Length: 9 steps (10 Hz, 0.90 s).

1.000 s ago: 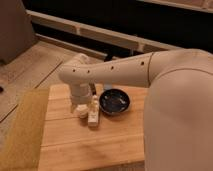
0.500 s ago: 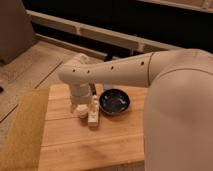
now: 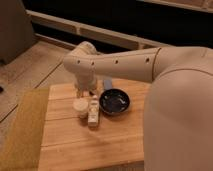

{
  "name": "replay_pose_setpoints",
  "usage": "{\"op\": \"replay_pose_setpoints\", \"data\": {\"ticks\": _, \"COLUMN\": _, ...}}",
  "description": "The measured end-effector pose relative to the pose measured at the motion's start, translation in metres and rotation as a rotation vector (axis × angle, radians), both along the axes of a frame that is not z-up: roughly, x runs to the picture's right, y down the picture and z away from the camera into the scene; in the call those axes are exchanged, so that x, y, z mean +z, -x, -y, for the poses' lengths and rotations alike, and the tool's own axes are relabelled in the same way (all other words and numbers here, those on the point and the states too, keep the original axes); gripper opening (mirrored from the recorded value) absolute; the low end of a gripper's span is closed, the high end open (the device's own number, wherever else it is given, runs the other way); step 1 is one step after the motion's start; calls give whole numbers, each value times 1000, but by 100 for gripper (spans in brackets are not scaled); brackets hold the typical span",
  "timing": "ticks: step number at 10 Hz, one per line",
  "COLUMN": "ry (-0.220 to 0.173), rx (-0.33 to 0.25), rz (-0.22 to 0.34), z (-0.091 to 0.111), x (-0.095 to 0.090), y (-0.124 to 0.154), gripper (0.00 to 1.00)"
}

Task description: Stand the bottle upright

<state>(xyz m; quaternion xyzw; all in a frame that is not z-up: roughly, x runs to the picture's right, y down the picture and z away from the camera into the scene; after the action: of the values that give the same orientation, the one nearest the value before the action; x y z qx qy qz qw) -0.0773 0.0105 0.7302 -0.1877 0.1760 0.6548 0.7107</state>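
only the gripper is shifting: bottle is lying flat, gripper is hanging above it

the bottle (image 3: 93,113) is lying on its side, as far as the view is telling, on the wooden table (image 3: 90,147), with one end pointing toward the gripper and the other toward the near edge. it is resting just beside the white cup (image 3: 80,107) on one side, close enough that the two may be touching, and near the dark blue bowl (image 3: 114,101) on the other.

the gripper (image 3: 86,92) is hanging just behind the far end of the bottle, with its jaws standing spread and pinching nothing. the arm (image 3: 115,65) is reaching across from the right of the view.

over the last second only the gripper is visibly moving: the bottle, cup and bowl are all sitting where they were. that is suggesting the task is only beginning, with the grasp not yet made. the next move is probably taking the gripper away from the bottle, toward the back of the table. the cup is crowding one side, so a finger may be nudging it on a later descent.
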Motion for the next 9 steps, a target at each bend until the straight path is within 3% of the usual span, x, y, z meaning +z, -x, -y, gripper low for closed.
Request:
{"op": "replay_pose_setpoints", "data": {"ticks": 6, "ry": -40, "rx": -68, "rz": 30, "z": 27, "x": 44, "y": -13, "gripper": 65}}
{"op": "replay_pose_setpoints", "data": {"ticks": 9, "ry": -15, "rx": -74, "rz": 39, "z": 25, "x": 70, "y": -12, "gripper": 65}}
